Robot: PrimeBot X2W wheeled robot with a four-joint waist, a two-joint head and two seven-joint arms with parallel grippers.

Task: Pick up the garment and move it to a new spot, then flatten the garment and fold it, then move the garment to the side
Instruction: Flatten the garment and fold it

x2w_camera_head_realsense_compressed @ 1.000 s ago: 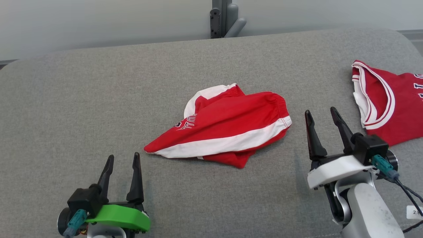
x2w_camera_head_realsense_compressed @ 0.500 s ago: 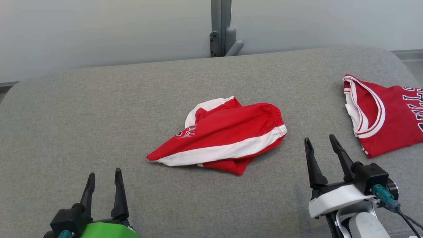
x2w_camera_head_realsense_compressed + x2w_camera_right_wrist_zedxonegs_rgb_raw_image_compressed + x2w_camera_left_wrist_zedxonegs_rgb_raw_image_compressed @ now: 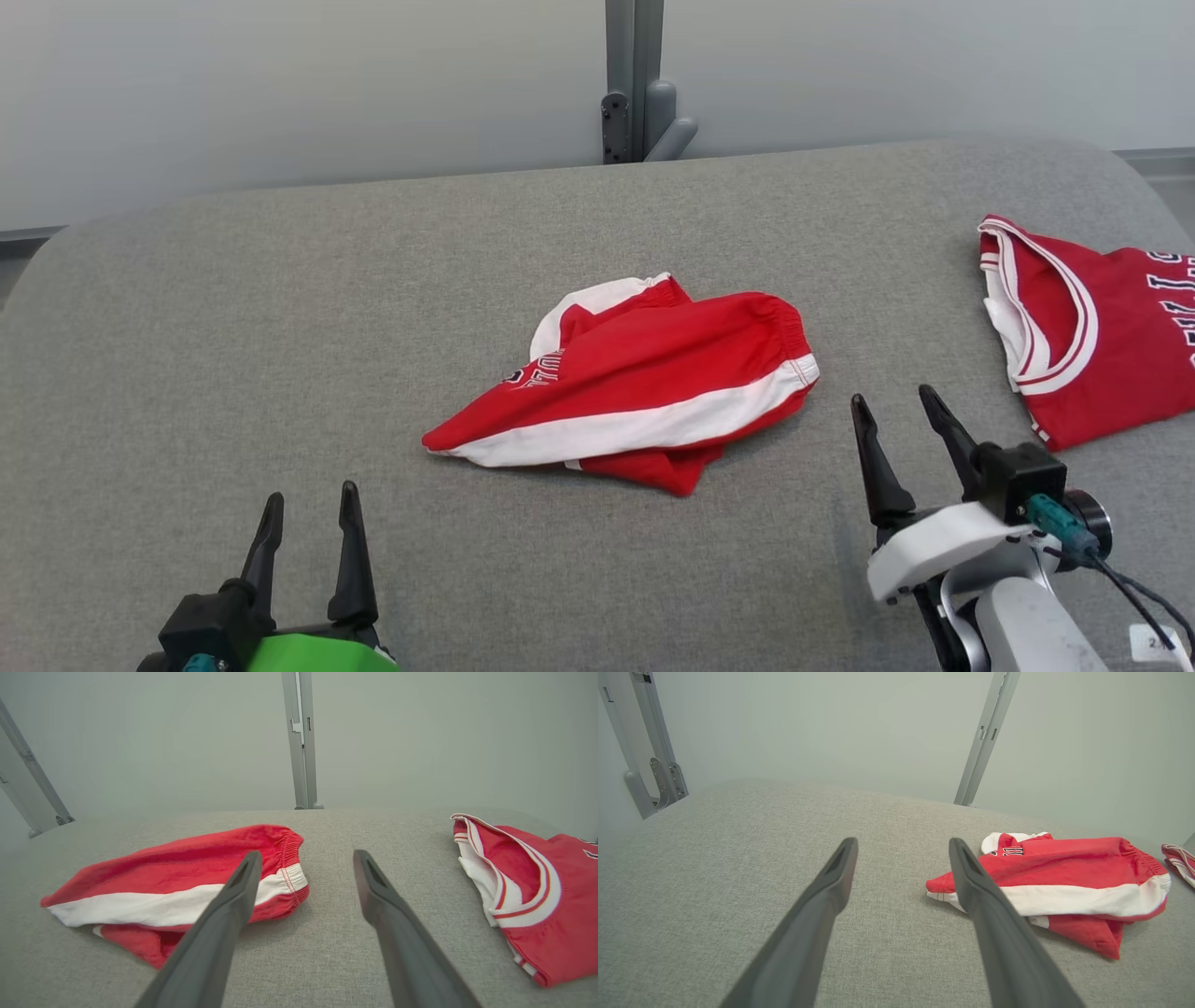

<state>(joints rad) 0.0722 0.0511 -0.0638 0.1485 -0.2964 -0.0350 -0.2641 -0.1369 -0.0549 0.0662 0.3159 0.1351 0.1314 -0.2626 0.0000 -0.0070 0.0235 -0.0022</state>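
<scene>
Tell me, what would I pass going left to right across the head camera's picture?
First the left gripper, dark fingers on a green mount → crumpled red cloth shorts with a white stripe → right gripper on a white mount → red cloth jersey with white trim.

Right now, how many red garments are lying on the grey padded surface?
2. The crumpled red and white shorts lie in the middle of the surface; the red jersey lies at its right end, partly cut off by the picture's edge.
</scene>
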